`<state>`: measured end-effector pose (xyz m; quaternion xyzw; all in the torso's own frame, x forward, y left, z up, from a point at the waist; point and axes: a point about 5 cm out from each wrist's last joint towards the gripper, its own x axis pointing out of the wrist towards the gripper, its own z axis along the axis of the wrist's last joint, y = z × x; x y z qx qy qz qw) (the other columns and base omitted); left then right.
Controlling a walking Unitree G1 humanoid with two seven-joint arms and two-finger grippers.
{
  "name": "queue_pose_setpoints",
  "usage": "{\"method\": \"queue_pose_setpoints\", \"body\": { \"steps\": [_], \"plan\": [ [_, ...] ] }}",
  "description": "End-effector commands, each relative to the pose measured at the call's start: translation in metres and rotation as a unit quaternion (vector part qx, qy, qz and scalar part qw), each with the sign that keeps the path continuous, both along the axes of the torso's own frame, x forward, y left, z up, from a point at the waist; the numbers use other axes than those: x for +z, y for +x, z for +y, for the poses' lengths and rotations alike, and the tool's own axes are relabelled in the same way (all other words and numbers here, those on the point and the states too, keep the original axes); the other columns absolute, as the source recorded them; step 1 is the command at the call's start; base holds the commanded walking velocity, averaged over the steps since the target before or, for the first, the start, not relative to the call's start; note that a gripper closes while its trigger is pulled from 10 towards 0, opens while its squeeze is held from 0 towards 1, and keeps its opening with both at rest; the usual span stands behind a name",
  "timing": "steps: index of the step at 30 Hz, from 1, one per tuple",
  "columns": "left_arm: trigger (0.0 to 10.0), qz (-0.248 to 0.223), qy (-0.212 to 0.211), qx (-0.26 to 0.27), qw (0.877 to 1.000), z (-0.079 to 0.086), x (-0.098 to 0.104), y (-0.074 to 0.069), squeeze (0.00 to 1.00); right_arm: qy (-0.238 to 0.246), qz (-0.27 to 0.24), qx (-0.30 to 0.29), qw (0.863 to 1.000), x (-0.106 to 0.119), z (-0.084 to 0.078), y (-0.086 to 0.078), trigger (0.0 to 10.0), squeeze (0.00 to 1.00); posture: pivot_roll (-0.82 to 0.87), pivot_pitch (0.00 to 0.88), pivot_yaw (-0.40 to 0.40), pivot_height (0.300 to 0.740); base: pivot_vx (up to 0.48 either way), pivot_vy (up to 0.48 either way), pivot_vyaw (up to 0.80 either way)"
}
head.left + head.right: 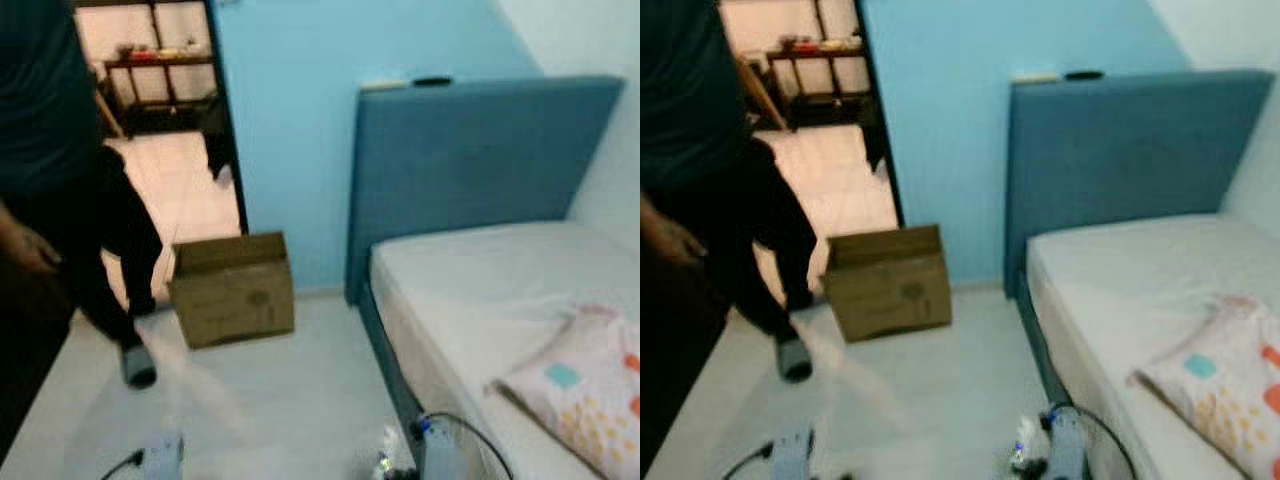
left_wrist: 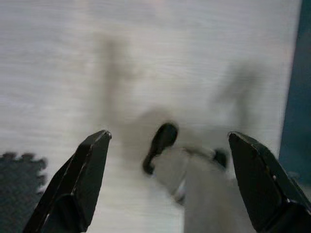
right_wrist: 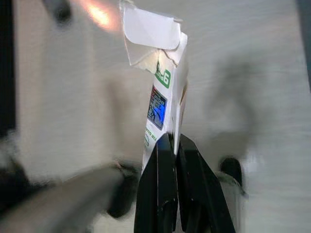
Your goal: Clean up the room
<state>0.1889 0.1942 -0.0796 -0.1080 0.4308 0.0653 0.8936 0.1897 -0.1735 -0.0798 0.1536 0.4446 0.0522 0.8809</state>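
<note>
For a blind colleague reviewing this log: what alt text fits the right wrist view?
The right gripper pinches the bottom edge of a crumpled white paper carton with green and blue print, its two black fingers shut on it. Behind lies blurred pale floor.

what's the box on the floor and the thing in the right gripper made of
Box: looks like plain brown corrugated cardboard, matte, flaps open, faint print on its side.
Carton pinched in the right gripper: seemingly thin coated paperboard, white with green and blue print, its top creased and torn open; blur leaves the finish uncertain.
</note>
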Motion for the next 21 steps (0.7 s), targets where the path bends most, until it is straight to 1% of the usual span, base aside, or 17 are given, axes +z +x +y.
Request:
{"method": "queue_pose_setpoints", "body": {
  "steps": [1,4,7,10,12,13,14,17,21],
  "plan": [
    [10.0,0.02,0.004,-0.002,1.0,0.002,-0.005,-0.01,0.0,0.001,-0.01,-0.002,1.0,0.003,0.001,0.006,10.0,0.0,0.0,0.0,-0.003,0.701,0.0,0.0,0.76],
    [10.0,0.02,0.003,-0.003,1.0,0.001,-0.005,-0.009,0.0,0.002,-0.013,-0.004,1.0,0.004,0.001,0.008,10.0,0.0,0.0,0.0,-0.002,0.701,0.0,0.0,0.76],
    [10.0,0.012,-0.007,0.009,1.0,-0.001,-0.003,-0.005,0.0,0.003,-0.023,-0.008,1.0,0.006,0.002,0.013,10.0,0.0,0.0,0.0,-0.004,0.701,0.0,0.0,0.76],
    [10.0,0.009,-0.009,0.01,1.0,-0.002,-0.002,-0.003,0.0,0.005,-0.027,-0.011,1.0,0.008,0.002,0.015,10.0,0.0,0.0,0.0,-0.004,0.701,0.0,0.0,0.76],
    [10.0,0.002,-0.014,0.007,1.0,-0.004,0.0,0.002,0.0,0.004,-0.035,-0.027,0.999,0.011,0.004,0.022,10.0,0.0,-0.01,0.0,-0.002,0.701,0.0,0.0,0.0],
    [10.0,0.002,-0.014,0.007,1.0,-0.004,0.0,0.002,0.0,0.004,-0.035,-0.027,0.999,0.011,0.004,0.022,10.0,0.0,-0.01,0.0,-0.002,0.701,0.0,0.0,0.0],
    [10.0,0.001,-0.014,0.005,1.0,-0.005,0.001,0.004,0.0,0.004,-0.037,-0.036,0.999,0.013,0.004,0.025,10.0,0.0,-0.01,0.0,-0.002,0.701,0.266,0.0,0.0],
    [10.0,-0.002,-0.011,-0.006,1.0,-0.006,0.002,0.007,0.0,0.005,-0.049,-0.037,0.998,0.017,0.005,0.032,10.0,0.0,-0.01,0.0,0.0,0.701,0.339,0.0,0.0],
    [10.0,0.0,-0.011,-0.004,1.0,-0.006,0.002,0.007,0.0,0.002,-0.043,-0.044,0.998,0.017,0.004,0.033,10.0,0.0,-0.01,0.0,-0.002,0.701,0.368,0.0,0.0]
  ]
}}
